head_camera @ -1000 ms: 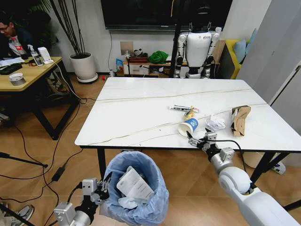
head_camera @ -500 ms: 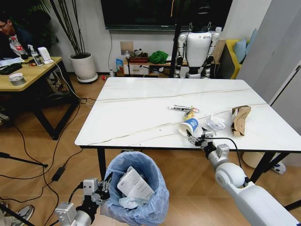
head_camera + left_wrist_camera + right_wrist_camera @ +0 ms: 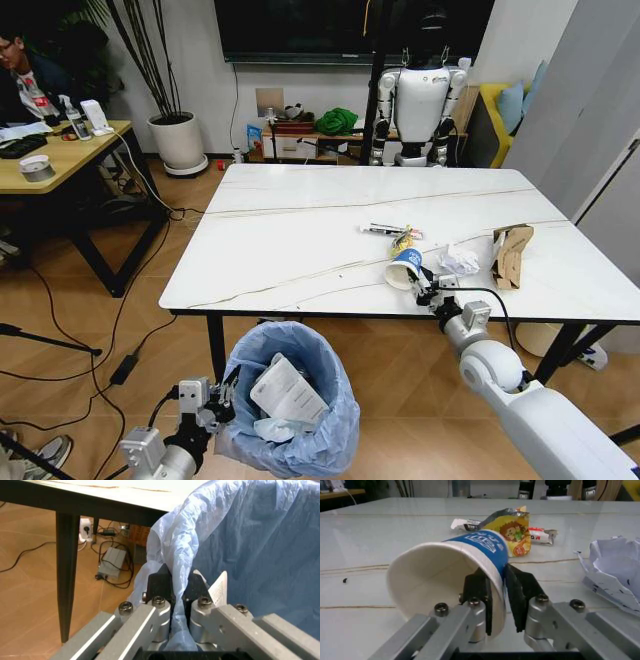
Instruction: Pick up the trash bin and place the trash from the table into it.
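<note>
While the left gripper (image 3: 177, 581) clamps the trash bin (image 3: 290, 395) rim, the right gripper (image 3: 497, 592) pinches the paper cup (image 3: 450, 577); lifting it clear of the worktop (image 3: 290, 250) avoids dragging.

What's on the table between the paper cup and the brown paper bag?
A crumpled white paper lies between the paper cup and the brown paper bag on the table, as the head view shows.
</note>
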